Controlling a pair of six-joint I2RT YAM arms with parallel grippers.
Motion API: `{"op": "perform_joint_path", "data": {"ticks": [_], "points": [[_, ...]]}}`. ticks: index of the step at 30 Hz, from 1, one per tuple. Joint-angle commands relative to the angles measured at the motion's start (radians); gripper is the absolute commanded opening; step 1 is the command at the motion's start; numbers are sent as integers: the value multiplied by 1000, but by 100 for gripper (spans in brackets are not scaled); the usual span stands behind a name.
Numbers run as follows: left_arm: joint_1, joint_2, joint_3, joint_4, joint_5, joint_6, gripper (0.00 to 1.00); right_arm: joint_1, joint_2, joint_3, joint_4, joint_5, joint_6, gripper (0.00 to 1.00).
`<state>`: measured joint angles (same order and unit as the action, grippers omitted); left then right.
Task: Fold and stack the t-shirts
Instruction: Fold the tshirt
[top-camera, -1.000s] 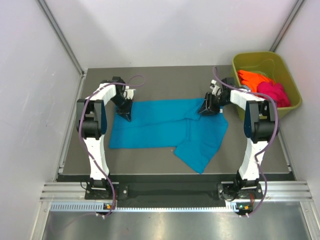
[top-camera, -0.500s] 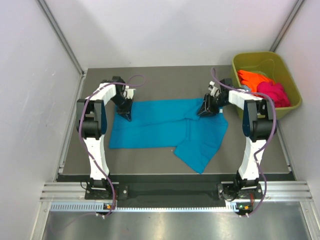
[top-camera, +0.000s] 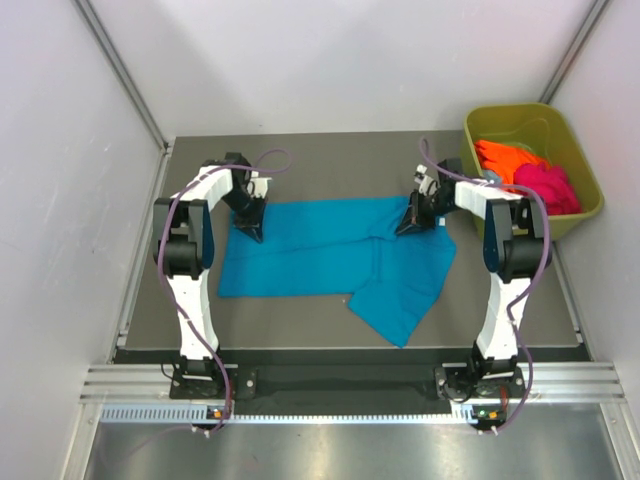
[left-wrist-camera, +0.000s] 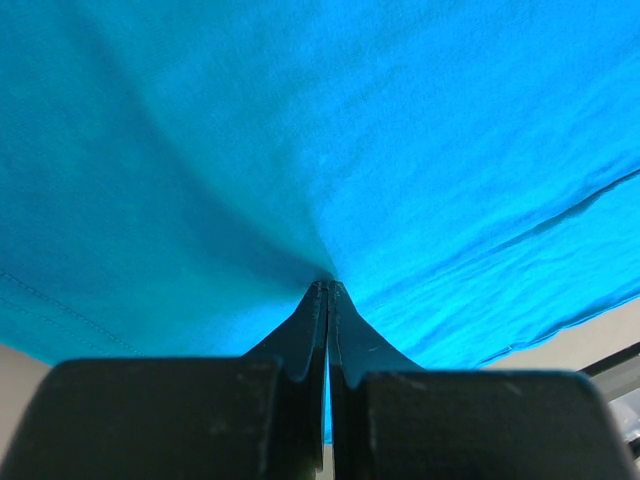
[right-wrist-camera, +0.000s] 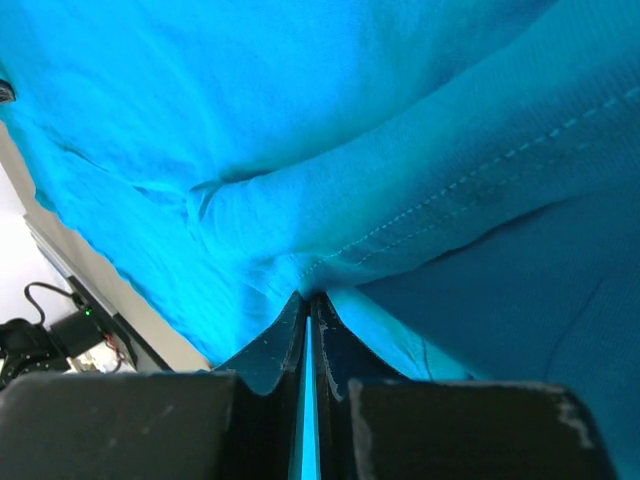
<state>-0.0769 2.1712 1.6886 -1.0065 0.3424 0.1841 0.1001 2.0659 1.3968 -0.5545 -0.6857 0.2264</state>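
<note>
The left end effector and right end effector are each pinching a spot well in from the far edge of the soft teal-blue cloth t-shirt, probably calling for a joint lift nearward to fold it.

Booth around me: plain white back wall, white left panel and right panel. A metal strut runs up the left rear corner, another up the right. My table is a matte dark grey top. An olive-green tub sits at its far right corner, close to the right panel. At the near edge there's an aluminium rail, then a perforated strip, then brushed steel sheet. Light is even and diffuse, shadows soft.
</note>
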Motion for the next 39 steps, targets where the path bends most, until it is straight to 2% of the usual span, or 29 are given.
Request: {"op": "perform_joint_path", "data": {"ticks": [1, 12, 27, 28, 29, 30, 31, 33, 39], "points": [[-4, -19, 29, -11, 6, 2, 0, 12, -82, 31, -4, -21, -15, 0], [-4, -17, 23, 3, 20, 14, 0, 36, -220, -18, -93, -46, -21, 0], [-4, -27, 2, 14, 40, 46, 0, 105, -412, -226, -95, -31, -38, 1], [-4, -30, 0, 20, 44, 43, 0, 107, -415, -243, -90, -19, -38, 8], [-4, -34, -3, 23, 47, 38, 0, 105, -417, -248, -85, -3, -39, 23], [-4, -39, -7, 28, 53, 29, 0, 104, -415, -249, -82, 21, -48, 45], [-4, -42, -10, 34, 56, 23, 0, 101, -414, -240, -81, 29, -56, 50], [-6, -45, -15, 36, 63, 12, 0, 86, -426, -220, -82, 52, -61, 57], [-14, -53, -32, 40, 52, 9, 0, -29, -428, -212, -76, 97, -47, 57]]}}
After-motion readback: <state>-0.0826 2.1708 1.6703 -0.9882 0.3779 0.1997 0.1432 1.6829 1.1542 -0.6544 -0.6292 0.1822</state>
